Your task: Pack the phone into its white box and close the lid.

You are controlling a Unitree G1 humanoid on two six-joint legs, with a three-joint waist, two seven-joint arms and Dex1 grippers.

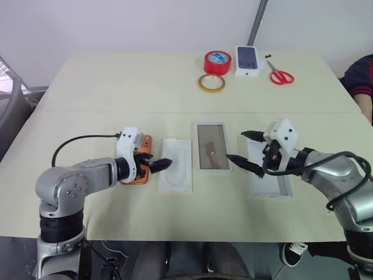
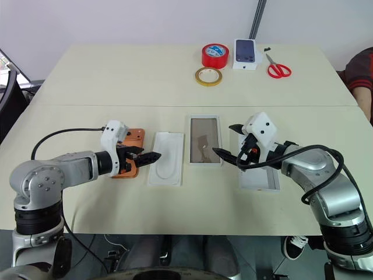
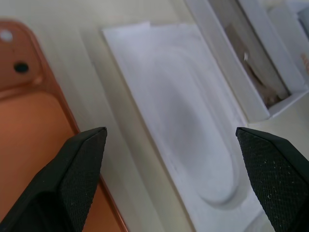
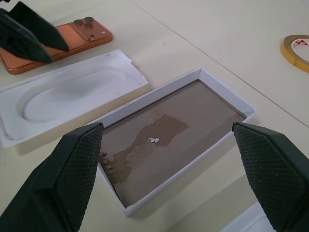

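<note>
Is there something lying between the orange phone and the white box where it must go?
Yes. The white moulded insert lies flat on the table between the phone and the white box. The phone must pass over it.

The left gripper (image 1: 157,165) and its wrist cover most of the phone (image 1: 144,175) at centre left; the right gripper (image 1: 245,153) overlaps the lid (image 1: 274,188). A person's sleeve (image 1: 360,79) is cropped at the right edge.
</note>
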